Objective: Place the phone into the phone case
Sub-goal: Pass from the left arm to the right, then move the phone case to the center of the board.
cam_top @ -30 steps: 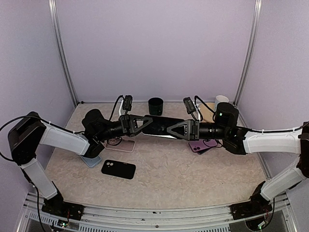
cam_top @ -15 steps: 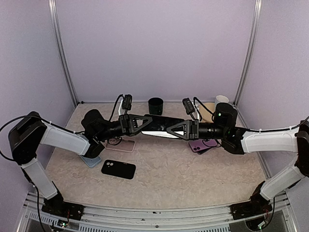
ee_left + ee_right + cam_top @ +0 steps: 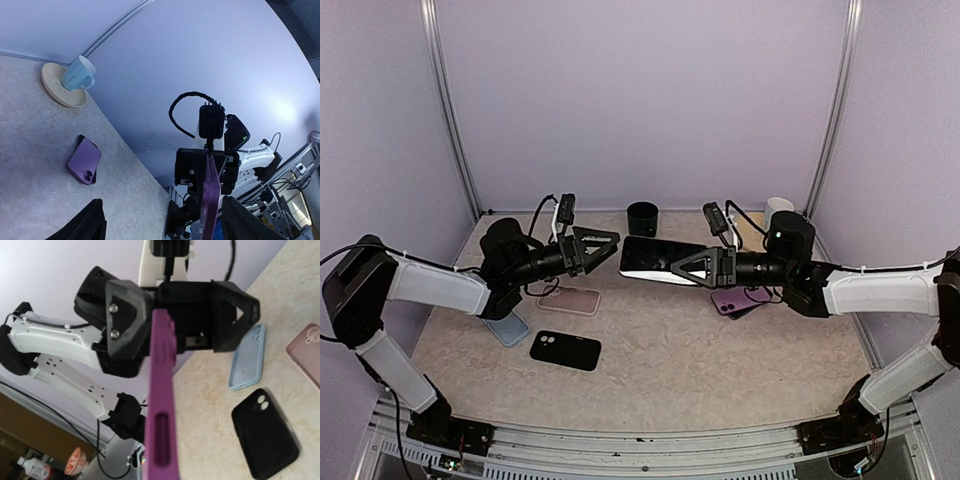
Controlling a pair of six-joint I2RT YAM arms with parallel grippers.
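Observation:
A flat phone hangs tilted above the table's middle, its dark glossy face towards the fixed camera. Both wrist views show it edge on, where its rim is purple with a slot cut in it, like a case round it. My right gripper is shut on its right end. My left gripper stands open just left of the phone's free end, apart from it. In the left wrist view the purple slab sits beyond my wide-apart left fingers. I cannot tell whether phone and case are fully seated.
On the table lie a black case, a pink case and a light blue case under the left arm. A purple phone lies under the right arm. A black cup and a mug on a saucer stand at the back.
My left gripper has opened, let go of the phone's left end and drawn back to the left. The right gripper shut on the phone and still holds it.

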